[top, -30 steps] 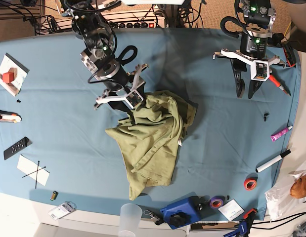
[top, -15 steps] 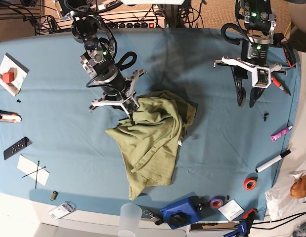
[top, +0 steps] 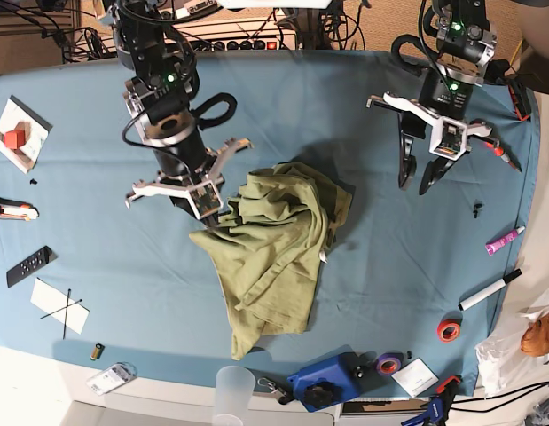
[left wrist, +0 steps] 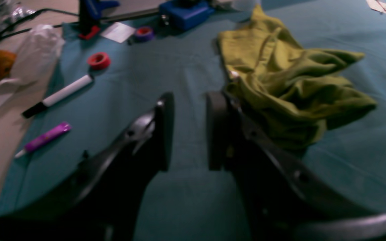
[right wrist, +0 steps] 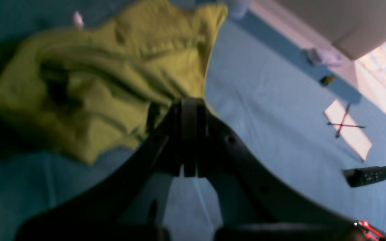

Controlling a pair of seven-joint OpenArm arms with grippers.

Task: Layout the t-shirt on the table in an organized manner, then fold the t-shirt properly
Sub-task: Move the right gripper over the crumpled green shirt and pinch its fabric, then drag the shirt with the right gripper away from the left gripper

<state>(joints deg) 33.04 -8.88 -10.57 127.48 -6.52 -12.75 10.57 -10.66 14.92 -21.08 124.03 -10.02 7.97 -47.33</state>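
Laying-out is underway: right claw (right wrist: 189,134) seems clenched empty above the crumpled t-shirt (top: 274,240) edge, left claw (left wrist: 186,130) released above the worktop (top: 79,204), next must grasp fabric.

I am working in what looks like a robotics lab or test bench, not a home. My two arms are standing at the far edge of a wide tabletop (top: 79,266) covered in blue cloth, with tangled cables (top: 336,27) and a power strip (top: 247,43) lying behind them. Workshop odds and ends are sitting around the cloth's edges: rolls of tape (top: 449,331), a marker (top: 490,289), a purple tube (top: 505,240), a blue clamp-like tool (top: 325,380), a small remote (top: 29,265), a paper marked with a cross (top: 59,306) and a red cube on a card (top: 17,136).
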